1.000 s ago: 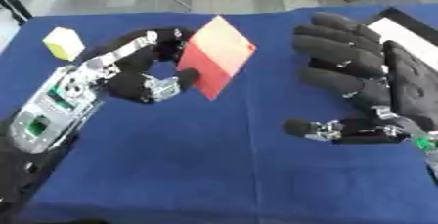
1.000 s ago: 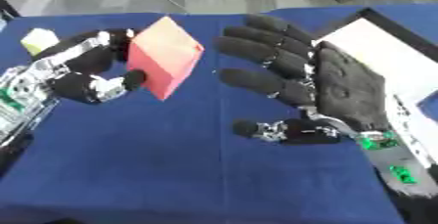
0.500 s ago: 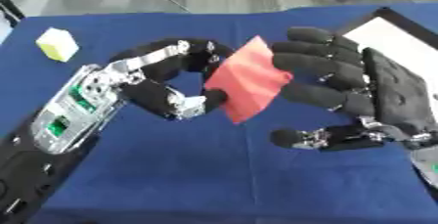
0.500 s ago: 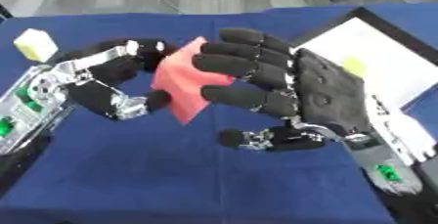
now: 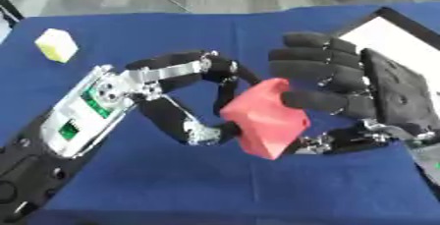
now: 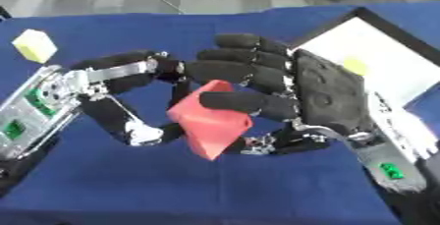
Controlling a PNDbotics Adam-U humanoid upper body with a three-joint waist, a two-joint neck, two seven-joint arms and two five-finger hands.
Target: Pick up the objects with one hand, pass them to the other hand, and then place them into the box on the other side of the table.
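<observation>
Red block, a faceted solid with flat faces and sharp edges, sits above the blue table at mid-scene, between both hands at the handover. The left hand arches over it from the left, fingers curled down onto its left side and thumb coming in low at its lower left edge, so it has hold of the block. The right hand comes in from the right with its fingers straight across the block's top and upper face, one finger lying over the front face, and its thumb reaching in under the lower right corner; it is still open, not closed on the block. By its look the block is probably rigid and light, perhaps foam or plastic, not fragile; the flat faces give good bearing, but it is tilted on a corner, so a grip across two opposite faces looks safer than one on the edges, where it could twist out. Beyond the right hand lies the box, white inside with a dark rim, a small yellow-green thing already in it. A yellow-green cube waits on the table at far left
</observation>
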